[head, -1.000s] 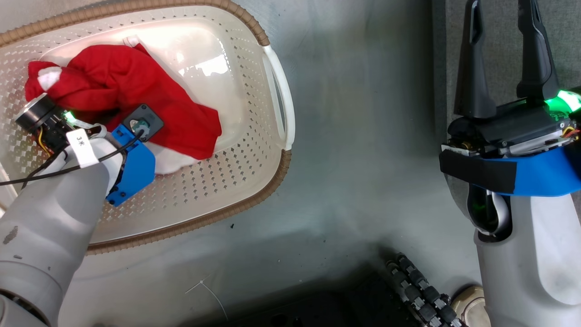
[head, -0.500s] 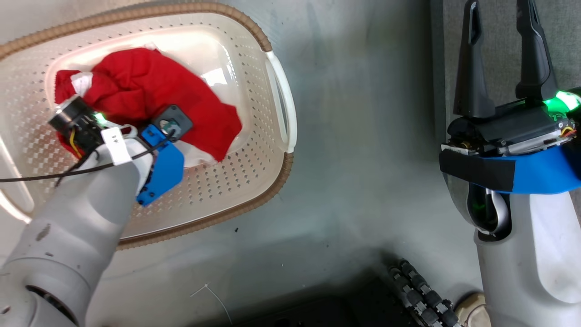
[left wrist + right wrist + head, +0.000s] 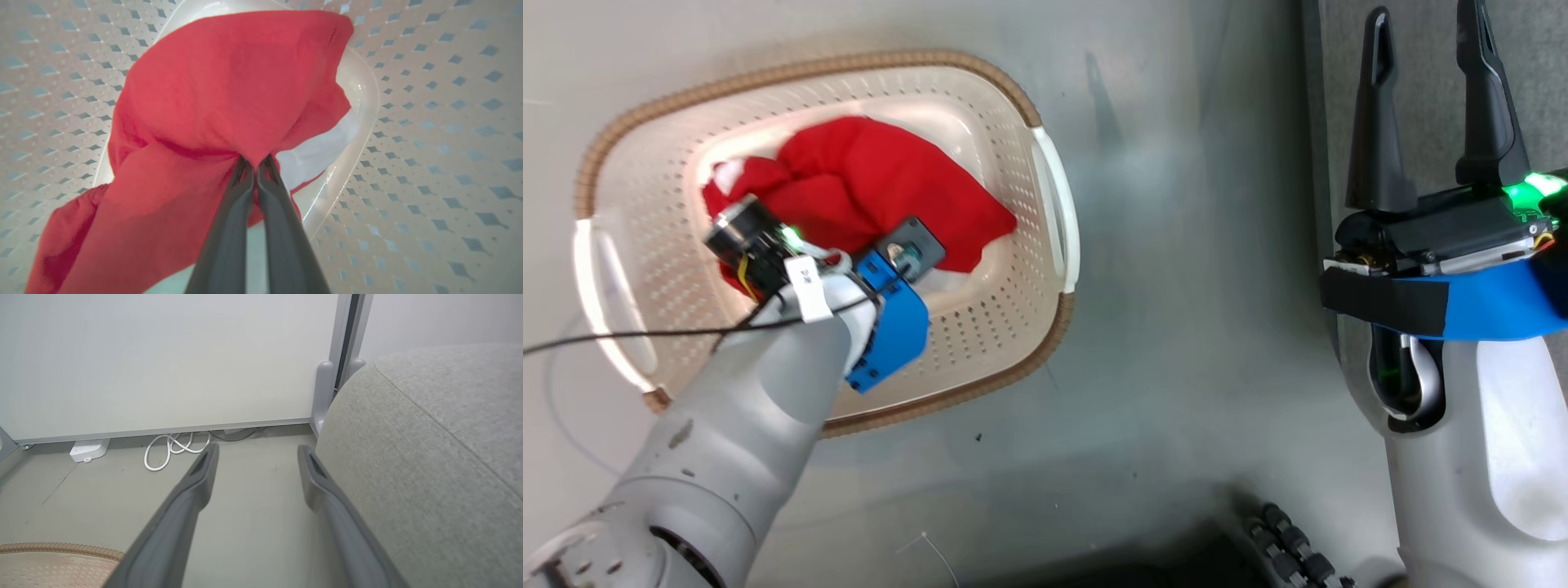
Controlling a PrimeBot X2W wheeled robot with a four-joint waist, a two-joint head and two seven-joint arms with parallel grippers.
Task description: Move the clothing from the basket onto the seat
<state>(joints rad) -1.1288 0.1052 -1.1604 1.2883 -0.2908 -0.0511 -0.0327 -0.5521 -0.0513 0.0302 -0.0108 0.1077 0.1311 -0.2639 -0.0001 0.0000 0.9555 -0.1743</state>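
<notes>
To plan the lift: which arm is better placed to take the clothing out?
Left: the left gripper is shut on the clothing inside the basket; the right gripper hangs open, apart.

Looks like a test room dressed up as a home corner: smooth grey floor (image 3: pixel 1176 286), plain white partition (image 3: pixel 163 355) in a metal frame, a loose white cable (image 3: pixel 175 449) coiled at its foot, a grey seat (image 3: pixel 429 457) and a basket (image 3: pixel 1005 327) set out
</notes>
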